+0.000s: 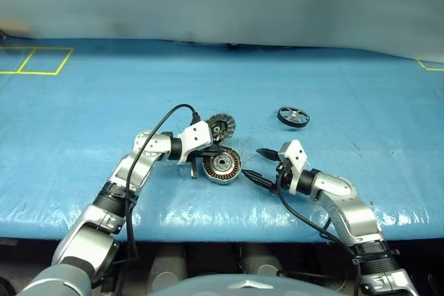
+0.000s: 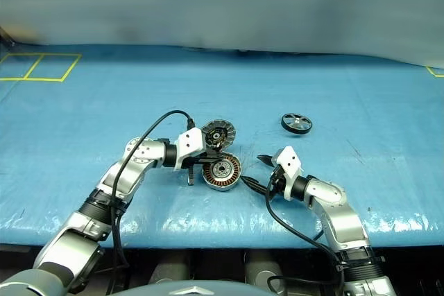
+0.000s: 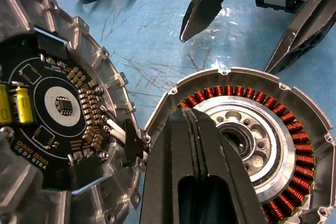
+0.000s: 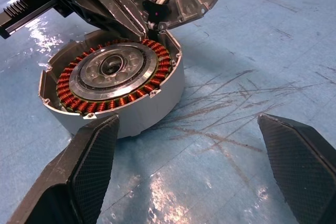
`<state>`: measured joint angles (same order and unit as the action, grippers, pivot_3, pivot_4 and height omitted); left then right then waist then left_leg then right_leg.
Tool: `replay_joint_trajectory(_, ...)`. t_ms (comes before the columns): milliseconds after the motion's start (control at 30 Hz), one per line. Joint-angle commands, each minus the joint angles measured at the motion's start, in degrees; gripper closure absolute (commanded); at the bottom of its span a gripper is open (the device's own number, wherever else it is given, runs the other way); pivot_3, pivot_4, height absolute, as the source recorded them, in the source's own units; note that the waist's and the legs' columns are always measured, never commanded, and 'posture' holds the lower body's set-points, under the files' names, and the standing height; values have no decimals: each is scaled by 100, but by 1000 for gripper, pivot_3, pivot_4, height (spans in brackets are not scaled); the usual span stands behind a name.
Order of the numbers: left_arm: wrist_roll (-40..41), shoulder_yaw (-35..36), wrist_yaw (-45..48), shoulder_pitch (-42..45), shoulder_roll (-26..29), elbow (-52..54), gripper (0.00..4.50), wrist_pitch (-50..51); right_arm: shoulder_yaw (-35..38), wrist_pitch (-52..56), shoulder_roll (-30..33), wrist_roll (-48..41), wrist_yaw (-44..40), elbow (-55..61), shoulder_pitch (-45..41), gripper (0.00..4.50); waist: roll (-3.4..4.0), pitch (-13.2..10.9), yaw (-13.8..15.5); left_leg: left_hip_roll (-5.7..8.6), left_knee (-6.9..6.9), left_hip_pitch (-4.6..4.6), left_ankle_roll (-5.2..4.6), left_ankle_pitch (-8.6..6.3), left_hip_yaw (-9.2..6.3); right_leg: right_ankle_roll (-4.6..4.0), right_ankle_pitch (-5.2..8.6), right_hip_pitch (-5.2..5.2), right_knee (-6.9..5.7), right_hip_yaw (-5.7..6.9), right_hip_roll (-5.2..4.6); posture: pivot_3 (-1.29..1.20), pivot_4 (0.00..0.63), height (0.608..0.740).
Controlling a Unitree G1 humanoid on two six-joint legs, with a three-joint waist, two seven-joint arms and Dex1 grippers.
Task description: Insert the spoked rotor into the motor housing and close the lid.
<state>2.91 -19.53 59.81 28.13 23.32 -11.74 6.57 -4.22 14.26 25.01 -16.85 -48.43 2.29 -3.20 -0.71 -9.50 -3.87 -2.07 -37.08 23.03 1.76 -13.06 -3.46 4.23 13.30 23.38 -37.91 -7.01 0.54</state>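
The motor housing [image 1: 222, 166] lies open-side up near the table's front edge, copper windings ringing its silver centre [image 4: 113, 74]. Its lid [image 1: 223, 126] stands swung open behind it, joined at the edge, and its inside shows a dark circuit board [image 3: 60, 106]. My left gripper [image 1: 212, 149] is shut with nothing in it; its fingers [image 3: 197, 171] lie over the housing's rim by the joint. To the housing's right my right gripper [image 1: 258, 166] stands open, empty and apart from it. The spoked rotor [image 1: 293, 116] lies flat on the table, further back and to the right.
A blue sheet [image 1: 104, 88] covers the table; its front edge [image 1: 222, 230] runs just below the housing. Yellow tape lines [image 1: 38, 60] mark the far left corner. A black cable [image 1: 163, 119] loops above my left forearm.
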Motion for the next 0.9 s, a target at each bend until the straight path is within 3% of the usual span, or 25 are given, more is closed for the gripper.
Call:
replay_joint_trajectory(33,66,15,54,22,-65,24,4488,-97,36,-125,-19,-42,-16,36,-37,66,0,0,0,0,0,1,0,0,0,0,0,1,0,0,0,0,150,740)
replay_joint_trajectory(533,-399,-441,130,-234,-49,-220,4488,-30,68,-93,1,-53,1,67,26,66,0,2,8,1,-1,-2,0,0,-1,-4,2,-3,0,0,0,0,150,740)
replay_joint_trajectory(900,-524,-462,-135,-688,101,-81,4488,255,66,-99,16,-35,3,50,37,66,0,10,-3,-1,-2,-56,0,0,0,-31,19,-54,3,0,-1,0,150,740)
